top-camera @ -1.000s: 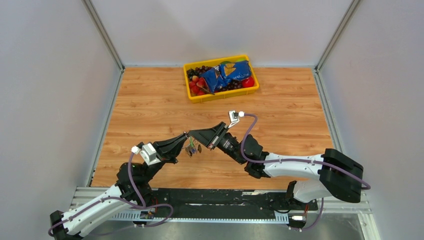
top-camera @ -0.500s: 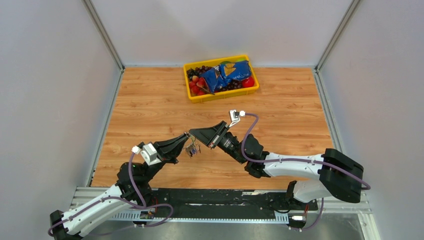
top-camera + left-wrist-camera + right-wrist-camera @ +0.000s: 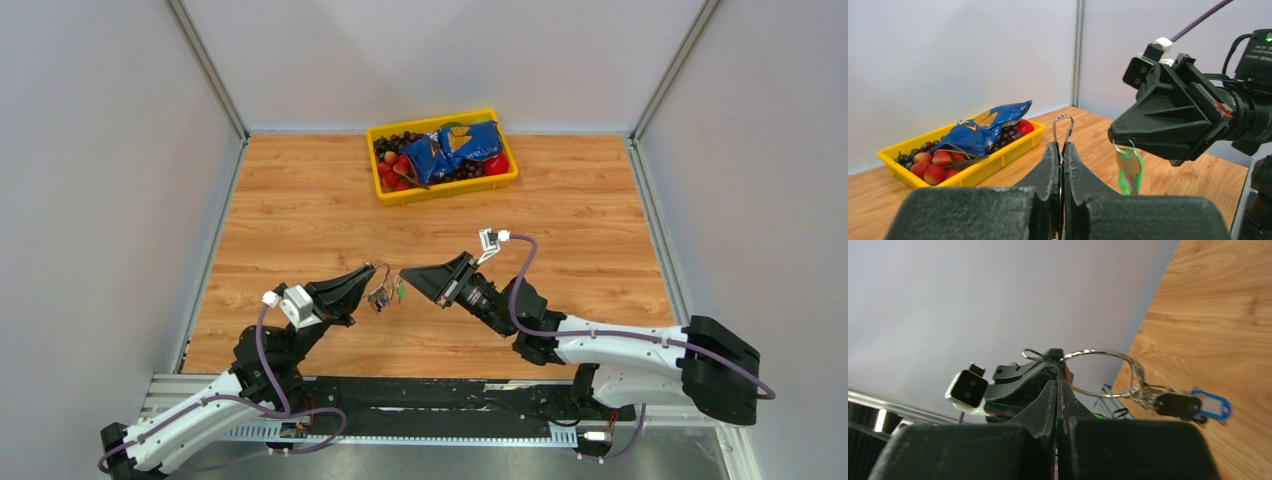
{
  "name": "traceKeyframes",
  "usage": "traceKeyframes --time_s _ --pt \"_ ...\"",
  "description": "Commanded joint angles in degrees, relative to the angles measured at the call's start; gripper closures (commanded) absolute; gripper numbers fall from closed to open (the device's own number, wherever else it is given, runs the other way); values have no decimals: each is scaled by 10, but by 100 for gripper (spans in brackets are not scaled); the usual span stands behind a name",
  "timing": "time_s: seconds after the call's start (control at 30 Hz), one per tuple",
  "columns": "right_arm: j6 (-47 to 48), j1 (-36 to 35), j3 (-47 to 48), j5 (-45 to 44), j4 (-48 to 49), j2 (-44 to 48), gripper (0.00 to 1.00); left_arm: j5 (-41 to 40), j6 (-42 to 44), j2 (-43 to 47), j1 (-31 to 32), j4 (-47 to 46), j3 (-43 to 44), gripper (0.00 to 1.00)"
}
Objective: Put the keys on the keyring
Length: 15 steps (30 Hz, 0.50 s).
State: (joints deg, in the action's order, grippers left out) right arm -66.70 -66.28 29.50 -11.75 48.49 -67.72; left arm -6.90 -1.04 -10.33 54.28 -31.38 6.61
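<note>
The two arms meet tip to tip over the near middle of the wooden table (image 3: 300, 200), well clear of the yellow tray (image 3: 450, 188) at the far edge. The left gripper (image 3: 1060, 148) is clenched on the keyring (image 3: 1063, 125), whose wire loop stands above its fingers. Just to its right, the right gripper (image 3: 1114, 136) pinches the green-tagged key (image 3: 1127, 165), which dangles below. Key and ring seem apart, though the gap is hard to judge. To thread well, the key's hole should meet the ring's split end squarely, with the left gripper holding firm.
</note>
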Motion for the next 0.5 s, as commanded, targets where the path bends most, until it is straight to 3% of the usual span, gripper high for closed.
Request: traceKeyframes --time_s 0.0,0.27,0.47 --pt "56 1 -5 -52 -176 84 100 -18 -3 11 2 -14 2 99" --pt "128 0 -42 -211 -485 260 100 -17 -8 12 2 -11 3 99" --pt "105 0 -41 -265 -670 286 100 -18 -9 10 2 -6 5 100"
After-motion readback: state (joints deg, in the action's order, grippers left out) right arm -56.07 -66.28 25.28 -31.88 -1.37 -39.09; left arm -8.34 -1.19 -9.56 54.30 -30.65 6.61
